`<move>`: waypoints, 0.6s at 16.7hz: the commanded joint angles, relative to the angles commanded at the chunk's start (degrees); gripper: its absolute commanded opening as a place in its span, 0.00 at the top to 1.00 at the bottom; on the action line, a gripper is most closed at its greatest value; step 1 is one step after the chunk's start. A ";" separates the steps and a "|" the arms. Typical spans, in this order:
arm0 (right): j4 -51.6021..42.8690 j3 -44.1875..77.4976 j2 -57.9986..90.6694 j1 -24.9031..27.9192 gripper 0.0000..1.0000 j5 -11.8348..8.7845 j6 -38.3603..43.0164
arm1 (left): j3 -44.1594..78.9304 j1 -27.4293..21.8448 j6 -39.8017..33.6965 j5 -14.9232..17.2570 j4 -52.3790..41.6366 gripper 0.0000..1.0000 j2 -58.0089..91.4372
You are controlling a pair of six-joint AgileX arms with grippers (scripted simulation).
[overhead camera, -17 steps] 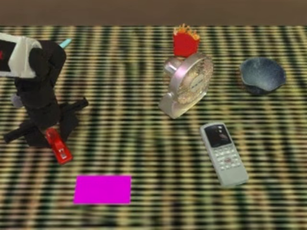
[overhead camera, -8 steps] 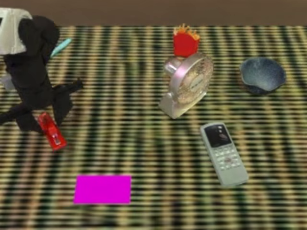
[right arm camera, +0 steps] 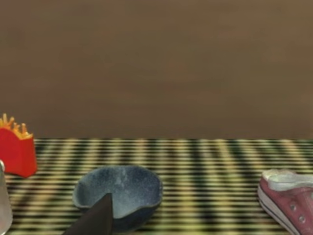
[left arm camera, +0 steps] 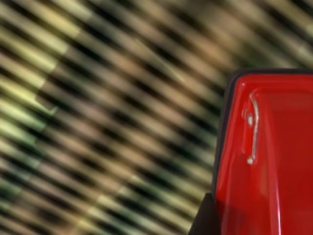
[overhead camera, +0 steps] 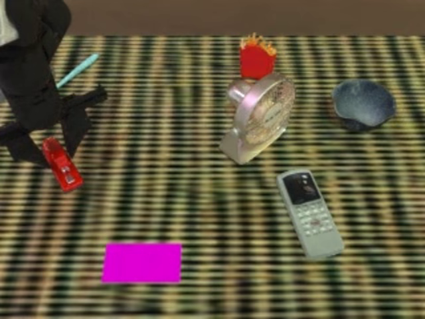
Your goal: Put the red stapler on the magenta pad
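Top view, left gripper (overhead camera: 48, 143): seen at the upper left of the frame, its black fingers closed on the rear end of the red stapler (overhead camera: 61, 164).
Red stapler: held at the left edge of the frame, tapered end pointing toward the lower right; in the left wrist view its red body (left arm camera: 266, 156) with a silvery mark fills the lower right corner.
Magenta pad (overhead camera: 141, 262): lying flat at the lower left of the frame, well apart from the stapler.
Right gripper: one dark fingertip (right arm camera: 93, 220) is seen at the bottom edge of the right wrist view; jaw state cannot be told.
Other things: grey remote (overhead camera: 309, 212), fries carton (overhead camera: 257, 56), blue bowl (overhead camera: 362, 104), silver fan (overhead camera: 259, 118), teal pen (overhead camera: 78, 70), pink shoe (right arm camera: 288, 198).
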 joint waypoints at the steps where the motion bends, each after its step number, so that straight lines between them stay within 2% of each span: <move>1: 0.00 0.00 0.00 0.00 0.00 0.00 0.00 | -0.13 -0.32 0.08 -0.01 0.14 1.00 0.21; 5: 0.00 0.00 0.00 0.00 0.00 0.00 0.00 | -0.29 -1.56 -3.74 0.03 -0.33 1.00 -0.05; 8: 0.00 0.00 0.00 0.00 0.00 0.00 0.00 | -1.19 -4.09 -13.03 0.11 -1.00 1.00 -1.27; 10: 0.00 0.00 0.00 0.00 0.00 0.00 0.00 | -2.37 -6.30 -22.17 0.20 -1.48 1.00 -2.61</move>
